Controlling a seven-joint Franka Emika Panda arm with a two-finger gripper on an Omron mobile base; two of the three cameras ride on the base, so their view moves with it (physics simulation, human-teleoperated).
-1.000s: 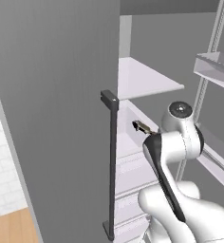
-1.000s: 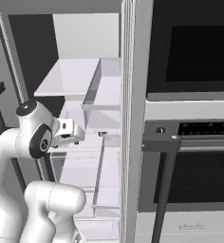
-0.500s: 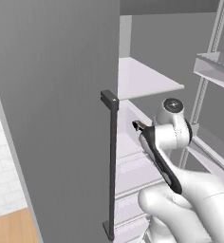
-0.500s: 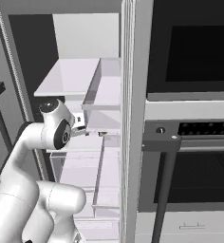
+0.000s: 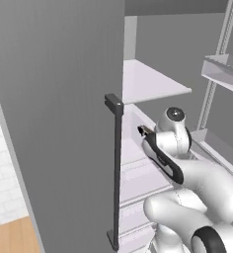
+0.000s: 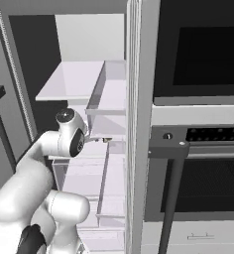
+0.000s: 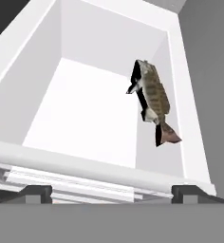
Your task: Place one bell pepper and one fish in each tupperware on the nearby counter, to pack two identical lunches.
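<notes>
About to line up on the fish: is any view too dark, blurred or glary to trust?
Hand view: evenly lit, sharp, no glare; the fish stands out against the white drawer. Left base view: flat grey light, slightly soft. Right base view: the fridge interior beside the shelf is dark, and the oven window is nearly black.

You see a smooth white plastic-looking drawer, a fish with rough brown speckled skin, a matt grey fridge door, a dark matt handle, a glossy black oven window

Hidden from my base cameras

My white arm blocks the pincer; the white drawer runs past the hand view's edge.
</notes>
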